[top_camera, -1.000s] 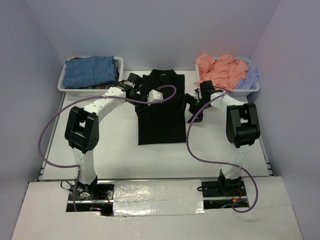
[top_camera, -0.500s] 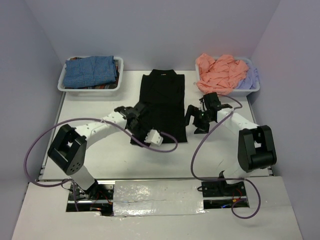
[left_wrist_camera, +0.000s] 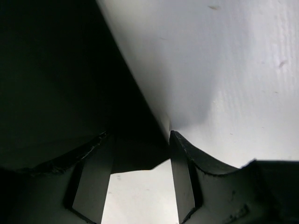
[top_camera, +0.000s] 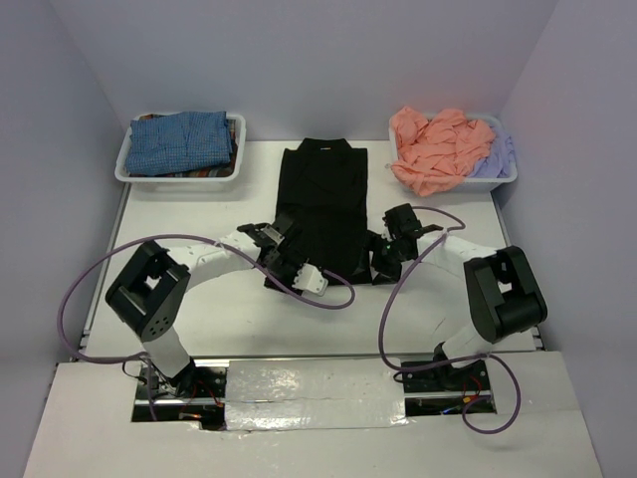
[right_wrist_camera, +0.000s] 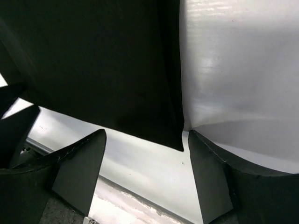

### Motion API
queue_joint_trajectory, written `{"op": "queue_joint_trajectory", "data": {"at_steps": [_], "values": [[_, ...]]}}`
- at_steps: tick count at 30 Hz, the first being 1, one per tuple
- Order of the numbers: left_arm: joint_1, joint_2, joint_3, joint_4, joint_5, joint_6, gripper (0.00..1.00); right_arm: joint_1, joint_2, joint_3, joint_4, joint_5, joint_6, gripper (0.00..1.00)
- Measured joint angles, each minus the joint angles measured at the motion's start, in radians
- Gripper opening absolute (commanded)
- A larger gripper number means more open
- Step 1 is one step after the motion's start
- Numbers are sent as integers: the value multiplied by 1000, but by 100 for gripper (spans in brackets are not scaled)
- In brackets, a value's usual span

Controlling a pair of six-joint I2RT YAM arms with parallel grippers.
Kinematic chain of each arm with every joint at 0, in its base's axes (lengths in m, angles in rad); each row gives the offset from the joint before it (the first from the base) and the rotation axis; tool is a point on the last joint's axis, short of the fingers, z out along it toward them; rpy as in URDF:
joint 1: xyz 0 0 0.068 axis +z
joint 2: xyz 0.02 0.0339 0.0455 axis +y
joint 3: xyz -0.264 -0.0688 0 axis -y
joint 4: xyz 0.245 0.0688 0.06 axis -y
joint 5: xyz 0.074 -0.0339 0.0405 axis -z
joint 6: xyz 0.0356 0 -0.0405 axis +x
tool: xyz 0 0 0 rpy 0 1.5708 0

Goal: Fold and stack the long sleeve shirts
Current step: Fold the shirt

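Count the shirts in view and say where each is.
4. Black shirt flat on the table, centre; blue-checked shirt in the left bin; salmon-pink shirt and lavender shirt heaped in the right bin. Others may hide beneath.

Matt black cloth shirt (top_camera: 323, 199) on a smooth, faintly glossy white table (top_camera: 224, 324)

1. Centre of frame: plain black shirt (top_camera: 323, 194).
2. Upper left: blue-checked shirt (top_camera: 179, 141), in a white bin (top_camera: 134, 173).
3. Upper right: salmon-pink shirt (top_camera: 438, 144) and pale lavender shirt (top_camera: 498, 157).
4. White table (top_camera: 239, 319); purple cables (top_camera: 384, 324).
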Motion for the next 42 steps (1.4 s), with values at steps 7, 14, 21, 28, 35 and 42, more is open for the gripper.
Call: {"op": "queue_joint_trajectory", "data": {"at_steps": [7,14,21,28,35,42], "values": [[-7,-1,-51,-16,11,40,65,3,3,-4,29,1,7,73],[-27,-19,-81,37,-41,27,58,3,29,-6,71,-13,24,54],[-36,-13,-104,144,-142,-40,0,5,62,-14,89,-25,22,13],[-37,-12,-103,156,-147,-74,0,7,63,-16,83,-28,-3,0],[-38,-39,-74,63,-134,-117,0,61,16,-8,4,-14,-58,0],[-46,-224,-82,-112,-90,-111,0,158,-145,5,-150,-1,-81,0]]}}
